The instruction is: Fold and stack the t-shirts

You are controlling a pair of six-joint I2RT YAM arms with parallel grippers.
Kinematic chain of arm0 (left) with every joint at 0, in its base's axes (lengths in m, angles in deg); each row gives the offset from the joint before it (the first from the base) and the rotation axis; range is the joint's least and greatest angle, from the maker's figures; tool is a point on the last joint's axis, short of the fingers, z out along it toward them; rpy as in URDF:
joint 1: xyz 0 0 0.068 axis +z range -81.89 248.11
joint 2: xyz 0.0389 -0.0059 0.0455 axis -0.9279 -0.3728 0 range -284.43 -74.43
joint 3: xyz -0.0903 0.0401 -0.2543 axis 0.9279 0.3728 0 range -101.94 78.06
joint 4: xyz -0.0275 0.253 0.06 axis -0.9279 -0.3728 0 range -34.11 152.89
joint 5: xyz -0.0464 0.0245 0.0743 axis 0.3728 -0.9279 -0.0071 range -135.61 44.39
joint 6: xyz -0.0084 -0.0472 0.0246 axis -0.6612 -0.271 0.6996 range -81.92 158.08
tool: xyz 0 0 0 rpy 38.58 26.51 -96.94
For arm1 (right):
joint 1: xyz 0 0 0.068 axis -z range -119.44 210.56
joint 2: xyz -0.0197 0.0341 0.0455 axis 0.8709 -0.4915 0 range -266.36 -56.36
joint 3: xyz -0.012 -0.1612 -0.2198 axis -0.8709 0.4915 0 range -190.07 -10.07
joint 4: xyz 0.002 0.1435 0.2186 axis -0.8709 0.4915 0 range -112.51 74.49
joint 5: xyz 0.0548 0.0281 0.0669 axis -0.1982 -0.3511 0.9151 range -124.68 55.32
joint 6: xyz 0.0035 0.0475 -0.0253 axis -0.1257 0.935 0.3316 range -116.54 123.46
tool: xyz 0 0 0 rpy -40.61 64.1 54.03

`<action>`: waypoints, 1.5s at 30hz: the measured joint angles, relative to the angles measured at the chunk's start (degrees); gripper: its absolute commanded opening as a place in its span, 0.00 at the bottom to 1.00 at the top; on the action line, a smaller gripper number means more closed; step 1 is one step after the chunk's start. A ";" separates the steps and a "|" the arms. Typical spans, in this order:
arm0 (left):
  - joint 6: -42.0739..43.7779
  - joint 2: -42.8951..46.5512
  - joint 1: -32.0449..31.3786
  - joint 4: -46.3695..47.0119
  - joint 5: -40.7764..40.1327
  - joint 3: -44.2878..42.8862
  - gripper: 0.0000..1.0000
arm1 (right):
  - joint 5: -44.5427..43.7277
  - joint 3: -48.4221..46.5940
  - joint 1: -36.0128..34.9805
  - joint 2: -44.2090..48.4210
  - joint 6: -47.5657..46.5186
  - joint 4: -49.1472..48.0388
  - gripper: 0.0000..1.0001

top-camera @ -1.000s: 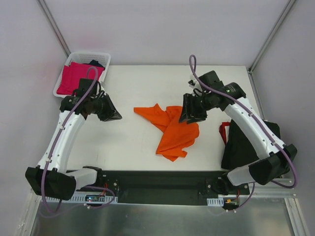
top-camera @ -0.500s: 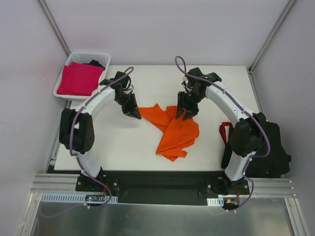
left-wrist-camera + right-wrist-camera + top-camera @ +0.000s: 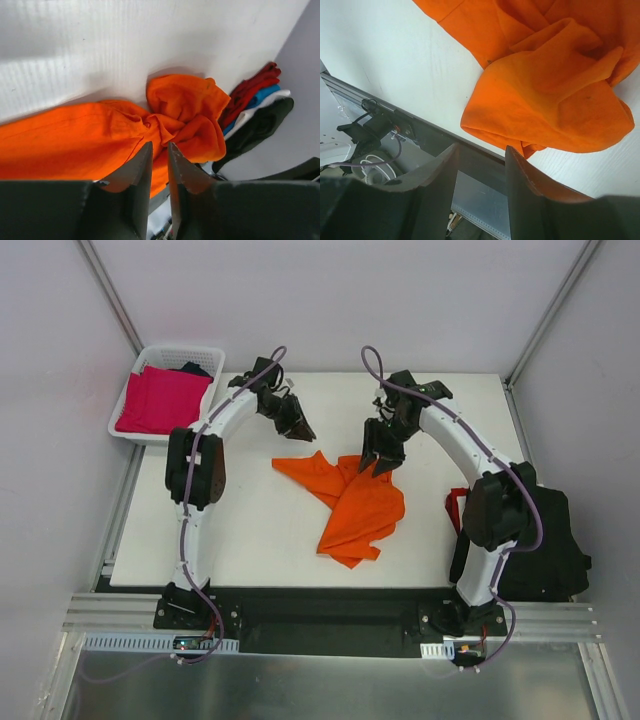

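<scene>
White walls close in a pale counter (image 3: pixel 250 530), and near its middle lies the orange t-shirt (image 3: pixel 355 502), crumpled and not yet folded. Its bulk runs from the far side toward the near edge on a slight slant. One flat flap reaches out to the left at the far end, and the cloth is bunched into soft ridges where the flap meets the body.

The right pincer (image 3: pixel 378 462) is at the far right rim of that bundle, over the cloth or touching it (the overhead view does not settle which). From its own wrist camera the fingers stand well apart with nothing between them, and the shirt spreads just beyond the tips.

The left pincer (image 3: pixel 303 430) is over bare counter on the far side of the flap, near it but clear of it. Its fingers are drawn almost together with only a slit between, and they hold nothing. Its wrist view shows the orange cloth just ahead of the tips.

By my reading the right arm is the nearer one for a first pinch. The left would have to open and drop toward the flap's corner to spread the shirt.

The magenta t-shirt (image 3: pixel 160 400) sits in the white basket (image 3: pixel 180 348) at the far left. The black t-shirts (image 3: pixel 555 540) are heaped at the right edge, well apart.
</scene>
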 measured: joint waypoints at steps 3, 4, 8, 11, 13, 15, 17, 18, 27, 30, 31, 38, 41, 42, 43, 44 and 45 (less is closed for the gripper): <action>-3.74 -2.84 0.63 5.22 6.38 0.85 0.72 | -0.46 0.00 0.50 0.00 -0.55 0.33 0.45; -4.33 -3.37 0.72 6.01 7.30 1.27 0.75 | -0.72 0.00 0.61 0.00 -0.74 0.42 0.44; -6.49 -4.66 0.98 7.85 10.03 3.15 0.77 | -1.42 0.02 1.03 0.00 -1.53 0.81 0.44; -6.91 -4.70 1.09 8.55 11.08 3.93 0.75 | -1.49 0.07 1.40 0.00 -2.05 0.87 0.43; -7.08 -4.74 1.09 8.81 11.34 4.02 0.73 | -1.49 0.07 1.64 -0.07 -2.32 0.98 0.43; -7.10 -4.87 1.09 9.25 11.45 4.02 0.71 | -1.49 -0.04 1.92 -0.44 -2.51 1.42 0.43; -7.13 -5.16 1.09 9.70 11.54 4.02 0.68 | -1.49 -0.35 2.05 -1.16 -2.86 1.77 0.43; -7.13 -5.44 1.09 9.92 11.54 4.02 0.67 | -1.49 -0.46 2.12 -1.49 -3.02 1.86 0.43; -6.97 -8.44 1.03 10.19 11.47 5.27 0.62 | -1.73 -0.52 2.64 -1.84 -3.96 2.67 0.43; -6.86 -8.46 0.94 10.05 11.37 5.88 0.00 | -1.95 -0.50 2.97 -1.84 -4.13 2.82 0.43; -6.91 -8.46 0.85 10.03 11.28 5.90 0.00 | -2.01 -0.50 3.08 -1.84 -4.22 2.86 0.43; -6.21 -8.44 0.15 10.60 10.95 6.93 0.00 | -2.08 -0.50 3.48 -1.84 -4.42 2.91 0.43; -6.25 -7.85 0.15 10.34 9.75 7.37 0.00 | -2.01 -0.50 3.50 -1.84 -4.39 2.89 0.42; -6.25 -7.19 0.15 10.14 9.05 7.37 0.00 | -1.92 -0.50 3.50 -1.92 -4.35 2.86 0.42; -6.29 -6.40 0.17 9.88 8.41 7.34 0.00 | -1.79 -0.50 3.50 -2.01 -4.26 2.78 0.42; -6.58 -5.29 0.17 9.51 7.78 7.15 0.00 | -1.62 -0.50 3.50 -2.19 -4.13 2.67 0.42; -6.95 -4.02 0.17 9.05 7.45 6.45 0.00 | -1.36 -0.50 3.50 -2.51 -3.85 2.45 0.42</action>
